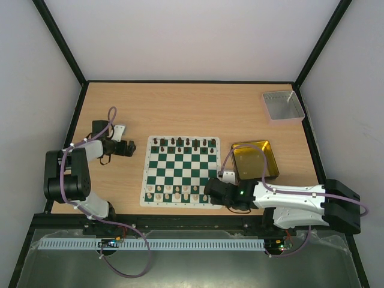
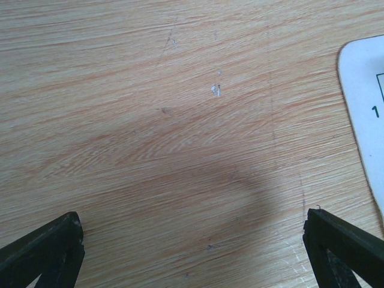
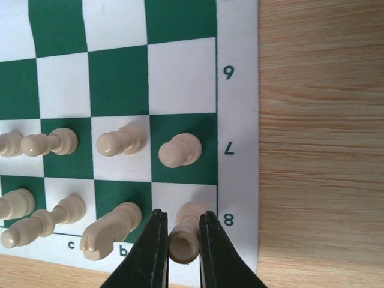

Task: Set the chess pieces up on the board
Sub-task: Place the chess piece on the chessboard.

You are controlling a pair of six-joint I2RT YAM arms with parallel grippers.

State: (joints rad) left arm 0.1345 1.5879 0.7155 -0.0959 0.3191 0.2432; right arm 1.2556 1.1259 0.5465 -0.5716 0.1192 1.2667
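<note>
The green and white board [image 1: 180, 170] lies mid-table. Dark pieces [image 1: 183, 142] line its far edge; cream pieces [image 1: 174, 191] fill the two near rows. My right gripper [image 1: 209, 193] is at the board's near right corner. In the right wrist view the right gripper [image 3: 182, 217] is shut on a cream rook [image 3: 183, 243] that stands upright on the white corner square beside the "8". A cream knight [image 3: 111, 228] stands left of it and a pawn [image 3: 179, 150] ahead. My left gripper [image 1: 133, 148] is open and empty over bare table left of the board [image 2: 366, 90].
An open gold tin [image 1: 271, 162] lies right of the board, close behind my right arm. A grey square tray [image 1: 282, 105] sits at the far right corner. The table is walled on three sides.
</note>
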